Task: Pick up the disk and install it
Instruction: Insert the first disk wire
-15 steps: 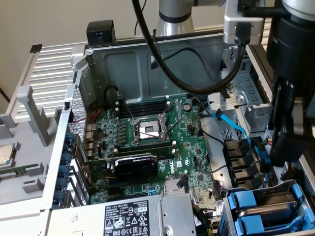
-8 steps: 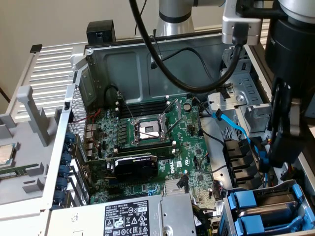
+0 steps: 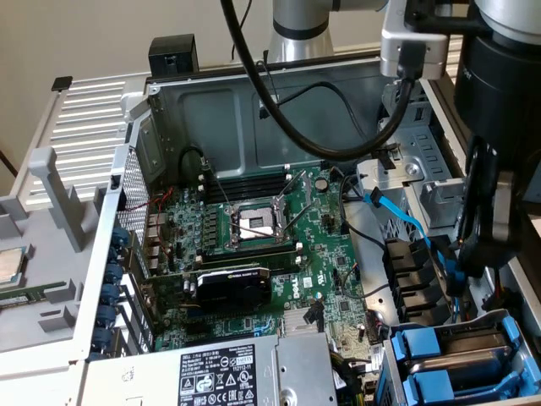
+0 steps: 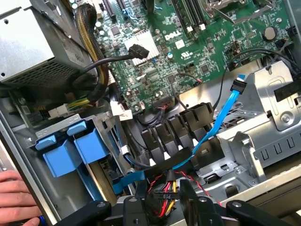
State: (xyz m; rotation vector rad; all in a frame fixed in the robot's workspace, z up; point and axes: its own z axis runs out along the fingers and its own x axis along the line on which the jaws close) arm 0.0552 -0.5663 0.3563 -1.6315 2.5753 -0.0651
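Cables [image 4: 162, 188] (red, yellow, black) bunch right at the gripper [image 4: 171, 214], so whether it is open or closed cannot be told. Disk [image 3: 478, 338] lies in the drive bay [image 3: 517, 326] beside a 2nd blue carrier [image 3: 444, 385], both clear of the frame edge. A person's hand [image 4: 14, 200], partly cropped, sits near them.

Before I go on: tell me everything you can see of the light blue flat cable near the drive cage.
The light blue cable is a thin, flat, plastic-sheathed lead. Its upper end carries a small plug that looks unplugged and lies against the silver metal cage. From there it slopes down among the row of black plastic blocks toward the bundle of red, yellow and black wires. Its far end is hidden.
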